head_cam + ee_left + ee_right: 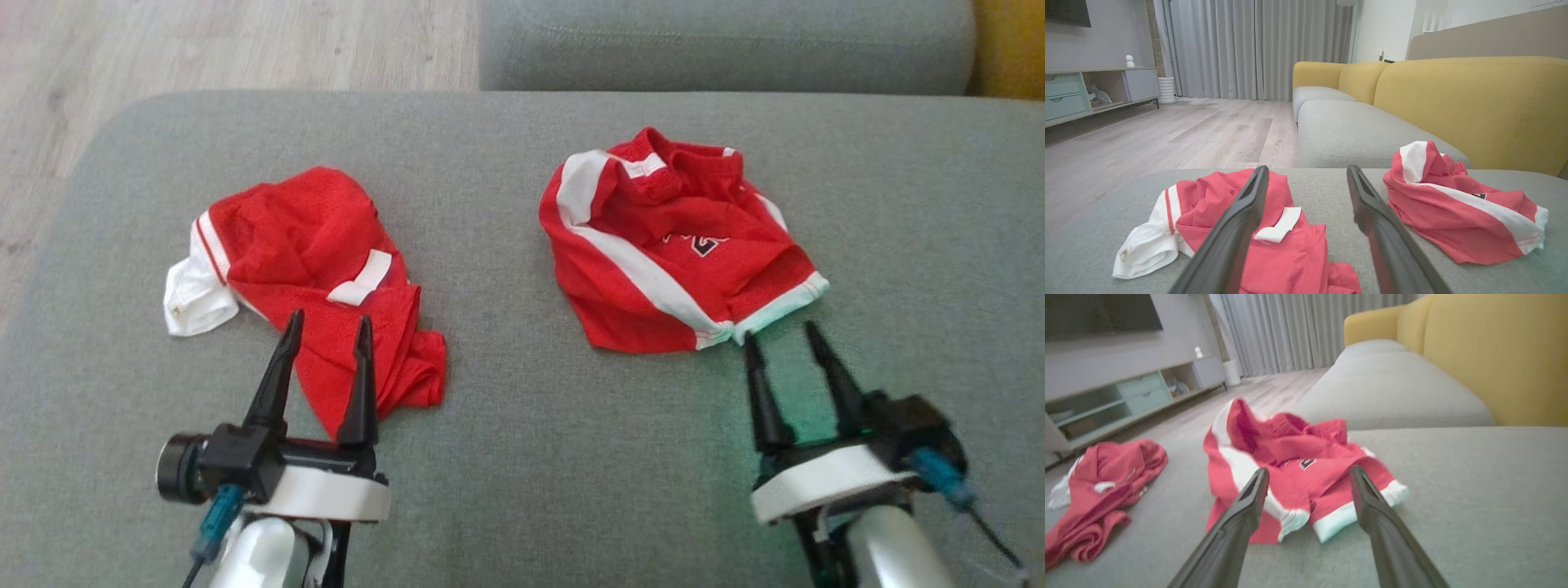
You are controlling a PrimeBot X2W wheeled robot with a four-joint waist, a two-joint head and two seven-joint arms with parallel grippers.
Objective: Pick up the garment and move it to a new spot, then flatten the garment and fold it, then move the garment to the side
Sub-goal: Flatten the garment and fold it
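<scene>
Both wide open: L gripper (328, 318) over shirt (310, 237), R gripper (778, 331) just short of shorts (653, 237)

I read crumpled red mesh garment (318, 245) by left edge of grey woven cushion (506, 457): white sleeve end, thin red stripes on white band, white patch. Then second crumpled red garment (669, 253) toward cushion's right edge: broad white stripe, white hem band, dark print on front. On left gripper (330, 318) and right gripper (778, 331): black fingers, white collars, teal-blue plugs. Behind, I note mustard-yellow sofa back (1474, 102), pale grey-brown wood-grain floor (1167, 134), plain grey curtains (1229, 49), mint-green cabinet drawers (1063, 98).
</scene>
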